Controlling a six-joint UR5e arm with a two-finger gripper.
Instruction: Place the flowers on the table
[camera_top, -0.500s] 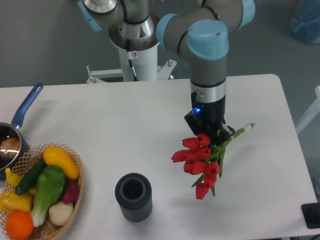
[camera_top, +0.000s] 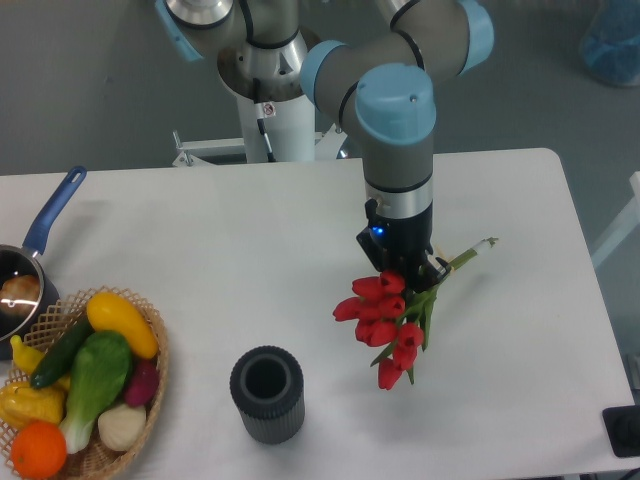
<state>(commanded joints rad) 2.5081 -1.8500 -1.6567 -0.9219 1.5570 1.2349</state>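
1. The arm reaches down from the top of the view, and its claw (camera_top: 415, 275) points straight down over the right half of the white table (camera_top: 250, 250).
2. The claw is clenched on the flowers (camera_top: 385, 318), gripping them at the bound stems just above the leaves.
3. The flowers hang tilted: the red buds point down and to the left, and the pale stem ends stick out up and to the right of the claw.
4. A soft shadow lies on the table under the buds; whether the lowest bud touches the surface cannot be told.
5. A dark grey ribbed cylinder vase (camera_top: 267, 393) stands upright near the front edge of the table, left of the flowers and apart from them, its mouth open to the top.
6. A wicker basket (camera_top: 150, 385) sits at the front left corner, holding a yellow squash (camera_top: 122, 323), green vegetables (camera_top: 95, 375), an orange (camera_top: 39, 449) and other pieces.
7. A pan with a blue handle (camera_top: 55, 210) lies at the left edge, just behind the basket.
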